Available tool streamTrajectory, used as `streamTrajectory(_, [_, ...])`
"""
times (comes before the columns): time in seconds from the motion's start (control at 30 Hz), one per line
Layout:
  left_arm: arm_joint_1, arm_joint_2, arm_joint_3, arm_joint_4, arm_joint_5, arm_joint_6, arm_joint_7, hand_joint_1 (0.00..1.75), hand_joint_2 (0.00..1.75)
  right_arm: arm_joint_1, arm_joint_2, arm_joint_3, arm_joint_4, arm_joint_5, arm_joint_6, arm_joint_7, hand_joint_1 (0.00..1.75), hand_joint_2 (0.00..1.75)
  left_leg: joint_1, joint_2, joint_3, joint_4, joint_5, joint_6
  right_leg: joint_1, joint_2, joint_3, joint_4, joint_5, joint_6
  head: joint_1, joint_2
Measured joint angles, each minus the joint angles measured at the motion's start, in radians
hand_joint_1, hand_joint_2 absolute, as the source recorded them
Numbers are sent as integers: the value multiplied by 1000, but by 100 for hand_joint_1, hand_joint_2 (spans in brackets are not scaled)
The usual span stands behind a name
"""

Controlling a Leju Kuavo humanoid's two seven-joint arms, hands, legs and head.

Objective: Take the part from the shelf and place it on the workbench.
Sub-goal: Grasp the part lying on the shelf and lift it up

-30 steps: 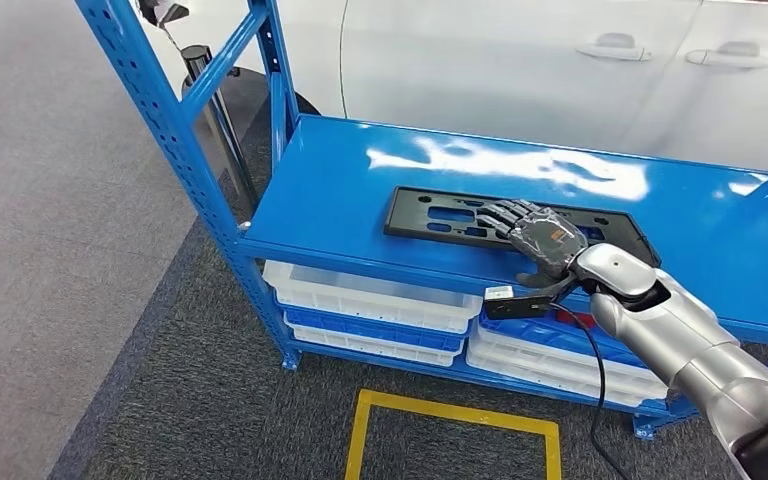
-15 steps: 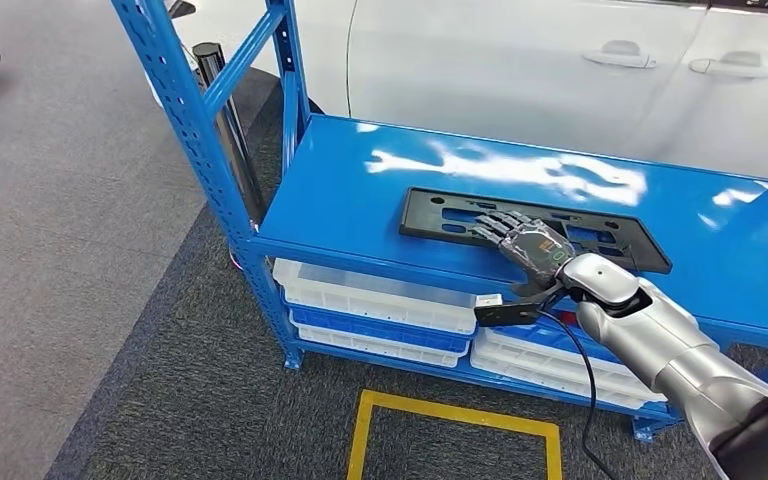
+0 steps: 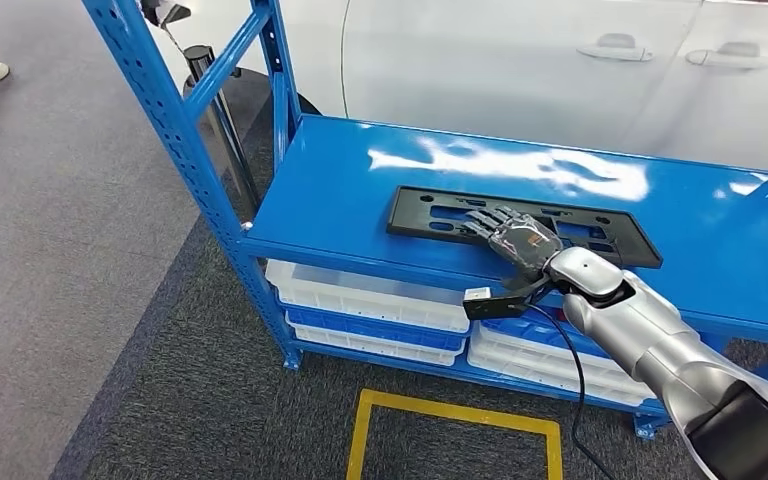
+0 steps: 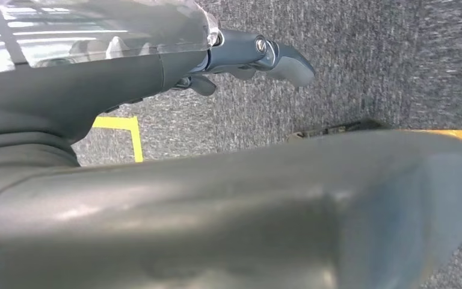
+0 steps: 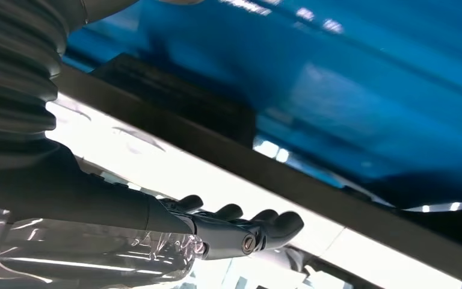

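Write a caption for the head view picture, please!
Right robot hand hovering over a black part lying on a blue shelf.

Setting: automotive workshop or assembly hall. Evidence: white car body (image 3: 560, 70) with door handles at 12 o'clock; blue steel shelf rack (image 3: 360, 190); white plastic bins (image 3: 370, 295) on lower tiers; grey carpet floor (image 3: 60, 260); yellow floor marking (image 3: 455, 435) at 6 o'clock.

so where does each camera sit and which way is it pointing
Head view: high on the body, looking forward and down at the blue shelf; right hand hovers over the black part.
Left wrist view: by the hanging arm, facing carpet; left hand shows.
Right wrist view: behind the right hand, facing the shelf.
Head and right wrist views share that hand.
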Motion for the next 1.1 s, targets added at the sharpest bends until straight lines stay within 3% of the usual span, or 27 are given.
streamTrajectory(0.1, [1, 0, 0, 0, 1, 0, -2, 0, 0, -29, 14, 6, 28, 1, 17, -7, 0, 175, 5, 0, -82, 180, -90, -12, 0, -2, 1, -2, 1, -10, 0, 0])
streamTrajectory(0.13, [2, 0, 0, 0, 1, 0, -3, 0, 0, -40, 18, 9, 40, 0, 21, -10, 0, 175, 6, 0, -109, 237, -108, -14, 1, -2, 1, -2, 1, -11, 0, 0])
streamTrajectory(0.17, [3, 0, 0, 0, 2, -1, -4, 0, 0, -49, 21, 12, 51, -2, 22, -13, 0, 175, 8, 0, -121, 261, -108, -15, 1, -2, 1, -2, 0, -11, 0, 0])
streamTrajectory(0.2, [3, 0, 0, 0, 3, -1, -5, 0, 0, -58, 23, 14, 63, -3, 22, -14, 0, 175, 8, 0, -114, 244, -88, -14, 1, -1, 2, -1, 0, -10, 0, 0])
streamTrajectory(0.27, [3, 0, 0, 0, 3, -1, -6, 0, 0, -77, 28, 19, 85, -4, 18, -11, 0, 175, 9, 0, -54, 117, -19, -9, 1, -1, 4, 0, -2, -7, 0, 0])
streamTrajectory(0.33, [1, 0, 0, 0, 2, -1, -7, 0, 0, -98, 33, 22, 111, -6, 11, -4, 0, 175, 7, 0, 1, 1, 19, -1, 5, 0, 3, 3, -4, 2, 0, 0])
streamTrajectory(0.43, [2, 0, 0, 0, -3, -3, -8, 0, 0, -116, 37, 28, 147, -11, 1, 0, 0, 175, 4, -2, 12, -28, 23, 14, 6, 1, -1, 1, -2, 20, 0, 0])
streamTrajectory(0.5, [1, 0, 0, 0, -5, -3, -8, 0, 0, -123, 38, 30, 163, -16, -3, 0, 0, 175, 5, -2, 14, -37, 29, 27, 3, 0, -9, 22, -19, 31, 0, 0])
streamTrajectory(0.53, [0, 0, 0, 0, -6, -3, -8, 0, 0, -126, 38, 30, 170, -18, -3, 0, 0, 175, 6, -1, 16, -42, 32, 33, 2, 0, -27, 60, -43, 34, 0, 0])
streamTrajectory(0.6, [0, -1, 0, 0, -6, -3, -8, 0, 0, -130, 38, 32, 183, -20, -3, 0, 0, 175, 5, -1, 15, -44, 33, 38, 1, 0, -88, 190, -106, 38, 0, 0])
streamTrajectory(0.63, [0, -1, 0, 0, -6, -3, -8, 0, 0, -130, 39, 33, 189, -21, -3, 0, 0, 175, 4, -1, 15, -43, 33, 39, 1, 0, -119, 252, -126, 40, 0, 0])
streamTrajectory(0.67, [1, -1, 0, 0, -6, -4, -9, 0, 0, -129, 39, 35, 194, -22, -3, -1, 0, 175, 4, -1, 15, -42, 33, 39, 0, 0, -137, 285, -129, 41, 0, 0])
streamTrajectory(0.7, [1, -1, 0, 0, -6, -4, -9, 0, 0, -128, 39, 37, 198, -23, -4, -3, 0, 175, 3, -1, 15, -41, 32, 39, 0, 0, -137, 279, -113, 41, 0, 0])
streamTrajectory(0.73, [1, -1, 0, 0, -6, -5, -10, 0, 0, -128, 39, 38, 201, -24, -5, -4, 0, 175, 3, -1, 15, -40, 32, 38, 0, 0, -117, 233, -81, 40, 0, 0])
streamTrajectory(0.77, [1, -1, 0, 0, -6, -6, -10, 0, 0, -128, 39, 39, 204, -25, -7, -6, 0, 175, 3, -1, 16, -38, 30, 36, 0, -1, -83, 160, -43, 38, 0, 0])
streamTrajectory(0.83, [1, -1, 0, 0, -6, -8, -11, 0, 0, -129, 39, 40, 207, -25, -14, -8, 0, 175, 0, -2, 14, -33, 27, 30, 4, -1, -26, 38, 2, 30, 0, 0])
streamTrajectory(0.9, [2, -1, 0, 0, -6, -8, -12, 0, 0, -125, 38, 43, 210, -26, -21, -9, 0, 175, -3, -2, 11, -32, 26, 22, 10, 0, -13, 5, 5, 20, 0, 0])
streamTrajectory(1.0, [2, -1, 0, 0, -6, -9, -16, 0, 0, -115, 36, 45, 214, -32, -29, -7, 0, 175, -1, -1, 6, -17, 12, 6, 5, 1, -11, -1, 10, 3, 0, 0])
streamTrajectory(1.03, [1, -1, 0, 0, -6, -9, -17, 0, 0, -112, 35, 45, 214, -34, -32, -6, 0, 175, 0, 0, -7, 14, -8, 2, 2, 0, -10, -4, 12, -3, 0, 0])
streamTrajectory(1.1, [1, -1, 0, 0, -6, -9, -18, 0, 0, -103, 33, 45, 216, -37, -36, -5, 0, 175, 3, 0, -62, 135, -70, -7, 2, 0, -8, -5, 12, -10, 0, 0])
